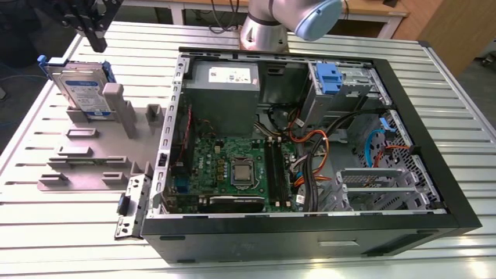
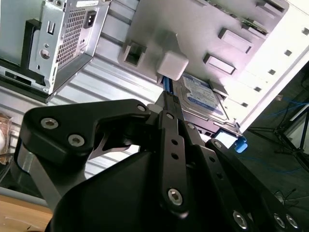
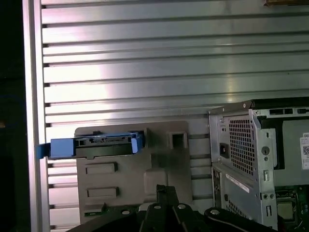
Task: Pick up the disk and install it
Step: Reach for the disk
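The disk [image 1: 81,92] stands on edge in a slot of a grey holder [image 1: 85,157] on the exterior view's left; it is silver with a blue-and-white label and blue side rails. My black gripper [image 1: 97,45] hangs just above and behind it, shut and holding nothing. In the second wrist view the gripper [image 2: 169,99] points toward the disk's labelled face [image 2: 200,94]. In the first wrist view the disk's blue rail [image 3: 94,145] lies ahead of the gripper [image 3: 165,191], well apart from it.
An open computer case [image 1: 434,192] fills the table's middle and the exterior view's right, with motherboard, cables, a grey power supply [image 1: 225,87] and a drive bay with a blue latch [image 1: 329,78]. The robot base [image 1: 268,29] stands behind the case. The slatted table [image 1: 62,232] surrounds everything.
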`<state>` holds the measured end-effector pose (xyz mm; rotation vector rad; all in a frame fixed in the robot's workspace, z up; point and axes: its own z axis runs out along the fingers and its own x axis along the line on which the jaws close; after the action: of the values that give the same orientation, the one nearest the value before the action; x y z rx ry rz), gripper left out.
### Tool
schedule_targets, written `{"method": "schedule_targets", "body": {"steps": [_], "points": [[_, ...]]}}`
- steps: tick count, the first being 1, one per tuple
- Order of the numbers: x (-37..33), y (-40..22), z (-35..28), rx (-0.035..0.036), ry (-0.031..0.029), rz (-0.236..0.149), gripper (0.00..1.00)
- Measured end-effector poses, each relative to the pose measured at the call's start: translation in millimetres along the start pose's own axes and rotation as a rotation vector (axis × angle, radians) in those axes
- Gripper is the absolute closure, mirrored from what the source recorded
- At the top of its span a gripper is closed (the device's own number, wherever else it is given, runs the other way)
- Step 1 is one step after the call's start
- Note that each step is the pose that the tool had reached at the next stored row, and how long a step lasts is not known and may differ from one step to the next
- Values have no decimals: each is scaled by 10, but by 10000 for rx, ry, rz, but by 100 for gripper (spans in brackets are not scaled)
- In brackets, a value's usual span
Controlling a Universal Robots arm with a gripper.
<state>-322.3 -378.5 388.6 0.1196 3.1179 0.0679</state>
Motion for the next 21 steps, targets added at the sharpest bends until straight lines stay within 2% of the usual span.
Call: {"method": "schedule_targets", "body": {"steps": [1,7,21], "points": [[45,1,1,0,1,0,89],[170,13,2,0,4,2,89],[608,55,14,-3,7,1,89]]}}
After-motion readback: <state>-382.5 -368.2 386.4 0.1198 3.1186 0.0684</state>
